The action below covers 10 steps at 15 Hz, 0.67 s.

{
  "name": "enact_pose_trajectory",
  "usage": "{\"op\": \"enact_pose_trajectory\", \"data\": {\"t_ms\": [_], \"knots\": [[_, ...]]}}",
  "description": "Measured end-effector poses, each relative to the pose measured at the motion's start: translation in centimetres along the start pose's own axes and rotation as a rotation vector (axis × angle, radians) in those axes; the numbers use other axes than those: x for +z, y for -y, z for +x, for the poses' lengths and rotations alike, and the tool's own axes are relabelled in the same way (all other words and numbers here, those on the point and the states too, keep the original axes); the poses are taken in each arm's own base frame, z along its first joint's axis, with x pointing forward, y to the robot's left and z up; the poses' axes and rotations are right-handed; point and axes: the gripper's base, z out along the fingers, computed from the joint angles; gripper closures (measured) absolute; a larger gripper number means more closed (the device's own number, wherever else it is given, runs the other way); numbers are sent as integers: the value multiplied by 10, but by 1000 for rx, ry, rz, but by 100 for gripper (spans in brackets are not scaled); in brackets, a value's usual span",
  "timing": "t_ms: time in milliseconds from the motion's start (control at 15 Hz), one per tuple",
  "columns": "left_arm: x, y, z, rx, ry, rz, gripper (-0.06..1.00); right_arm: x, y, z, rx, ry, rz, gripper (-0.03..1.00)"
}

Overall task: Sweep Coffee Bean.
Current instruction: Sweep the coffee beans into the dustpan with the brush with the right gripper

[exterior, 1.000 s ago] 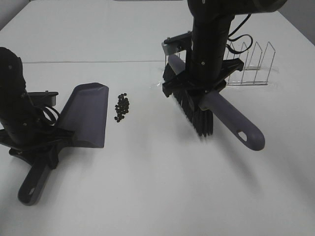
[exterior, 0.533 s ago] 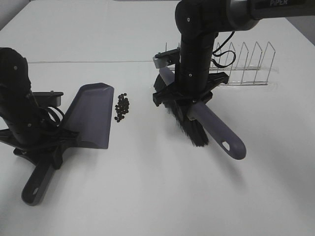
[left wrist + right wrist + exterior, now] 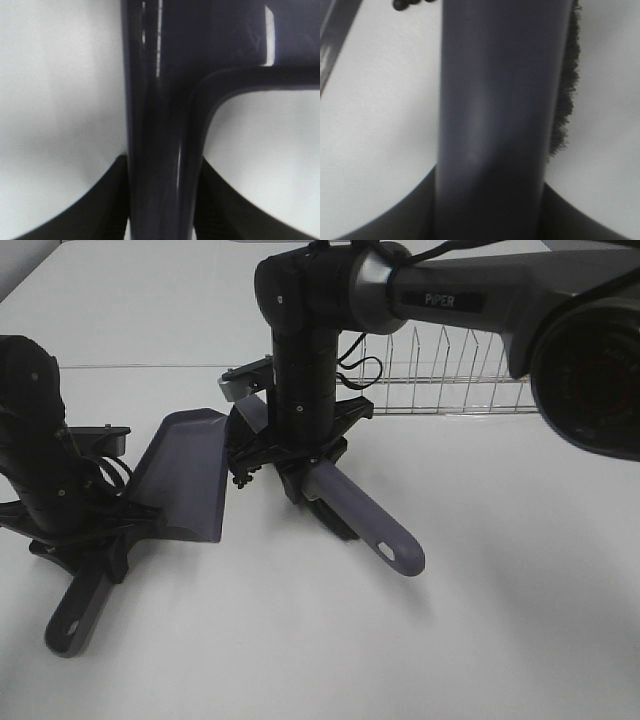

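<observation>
Both arms point downward, left gripper [image 3: 93, 552] and right gripper [image 3: 303, 466] each clamped.

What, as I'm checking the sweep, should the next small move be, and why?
Probably sweep the brush a short way toward the dustpan: the right gripper holds it beside the coffee beans, which lie on the table at the pan's open edge, not yet inside.

dustpan [image 3: 185, 478]: grey plastic, smooth, glossy streaks on the handle
brush [image 3: 365, 525]: grey plastic handle, smooth and matt; black bristles, fuzzy at the edge
bench [image 3: 470, 640]: white, smooth, matt
rack [image 3: 455, 375]: thin bright metal wire
</observation>
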Motion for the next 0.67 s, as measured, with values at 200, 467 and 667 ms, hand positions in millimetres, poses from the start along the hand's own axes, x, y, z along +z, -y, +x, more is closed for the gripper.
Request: {"op": "enact_pose_trajectory", "data": {"t_ms": [200,467,667], "knots": [[0,0,0,0,-2,0,59,2,-19,-8,-28,29,-106,63],[0,0,0,0,-2,0,59,-17,-34,-19,-14,104,-210,63],[0,0,0,0,-3,0,59,-39,-34,-30,-21,178,-194,63]]}}
